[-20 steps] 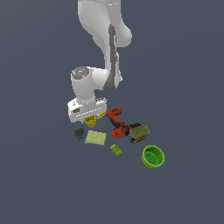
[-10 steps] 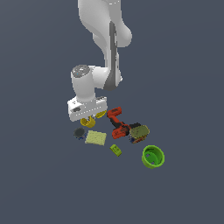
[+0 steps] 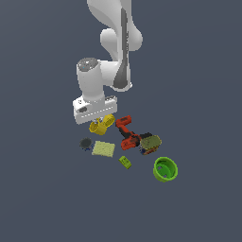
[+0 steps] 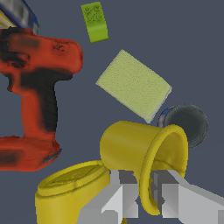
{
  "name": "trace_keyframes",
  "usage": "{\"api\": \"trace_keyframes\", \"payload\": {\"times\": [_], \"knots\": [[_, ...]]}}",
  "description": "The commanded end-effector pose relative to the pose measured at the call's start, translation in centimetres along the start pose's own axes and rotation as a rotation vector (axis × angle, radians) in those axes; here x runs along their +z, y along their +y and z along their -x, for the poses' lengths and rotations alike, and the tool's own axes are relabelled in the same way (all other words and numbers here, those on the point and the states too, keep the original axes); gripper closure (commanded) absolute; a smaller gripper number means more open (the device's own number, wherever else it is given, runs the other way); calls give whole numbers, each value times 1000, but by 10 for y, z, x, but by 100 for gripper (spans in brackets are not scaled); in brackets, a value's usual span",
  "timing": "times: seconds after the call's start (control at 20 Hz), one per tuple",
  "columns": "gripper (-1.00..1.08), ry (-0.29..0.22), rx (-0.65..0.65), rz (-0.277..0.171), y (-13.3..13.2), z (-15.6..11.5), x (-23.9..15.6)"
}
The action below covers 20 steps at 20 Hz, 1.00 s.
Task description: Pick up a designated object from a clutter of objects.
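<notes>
Yellow thin-walled cylindrical cup [image 4: 144,153] now tipped sideways, rim pinched between grey gripper [image 4: 146,192] fingers, just beside second yellow cup [image 4: 72,190]. Hand risen slightly versus half-second back; cup lifting off floor beside red-and-black drill [image 3: 126,134]. Grasp looks secured.

Dark grey floor [image 3: 42,189], two yellow cups [image 3: 101,124], red drill [image 3: 126,133], green bowl [image 3: 165,169], pale pad [image 3: 103,149], green block [image 3: 125,162], dark can [image 3: 86,143]

Flat, even simulator light, moderately bright, with no cast shadows on the dark grey ground. The white arm [image 3: 111,42] shows soft shading. Wrist view is blocky, the drill [image 4: 33,94] texture smeared; no glare
</notes>
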<state>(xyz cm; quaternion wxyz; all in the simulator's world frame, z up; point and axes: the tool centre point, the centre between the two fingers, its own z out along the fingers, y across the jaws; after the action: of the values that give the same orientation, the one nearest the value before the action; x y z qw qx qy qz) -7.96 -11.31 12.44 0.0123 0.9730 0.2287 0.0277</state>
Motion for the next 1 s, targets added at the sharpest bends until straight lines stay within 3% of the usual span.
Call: {"api": "trace_keyframes", "payload": {"times": [0.0,0.95], "knots": [[108,-2,1,0,-4,1,-17],[108,-28,5,-16,-45,12,-173]]}}
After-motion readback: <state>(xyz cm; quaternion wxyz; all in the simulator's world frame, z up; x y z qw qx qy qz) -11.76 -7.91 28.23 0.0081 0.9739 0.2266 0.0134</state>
